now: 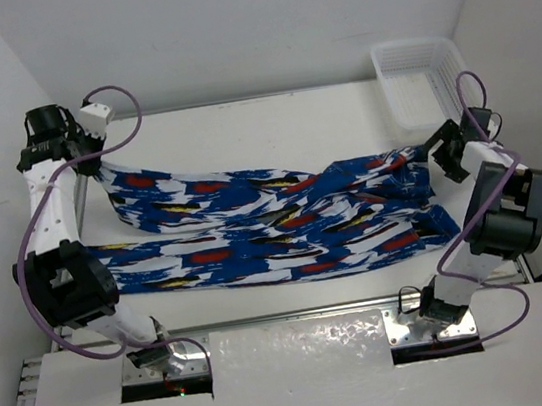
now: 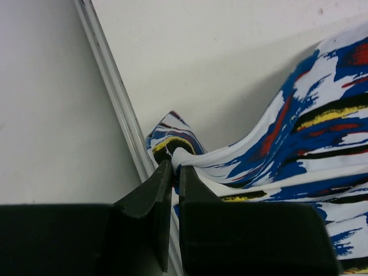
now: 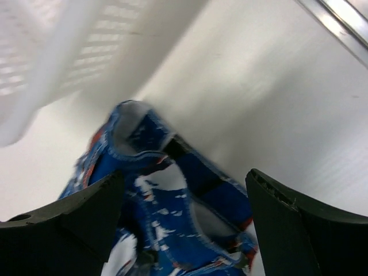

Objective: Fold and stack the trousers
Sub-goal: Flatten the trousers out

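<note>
The trousers point(image 1: 274, 223), royal blue with white, red, black and yellow patches, lie spread across the table, both legs running left to right. My left gripper point(image 1: 87, 166) is shut on the hem of the far leg point(image 2: 172, 152) at the back left and holds it well raised. My right gripper point(image 1: 437, 164) is open over the waistband end point(image 3: 172, 190) at the right. Its fingers point(image 3: 86, 213) stand wide apart on either side of the bunched fabric, not closed on it.
A white plastic basket point(image 1: 419, 76) stands at the back right, close to my right gripper; its wall shows in the right wrist view point(image 3: 52, 63). A metal rail point(image 2: 115, 92) edges the table at the left, beside the left gripper. White walls enclose the table.
</note>
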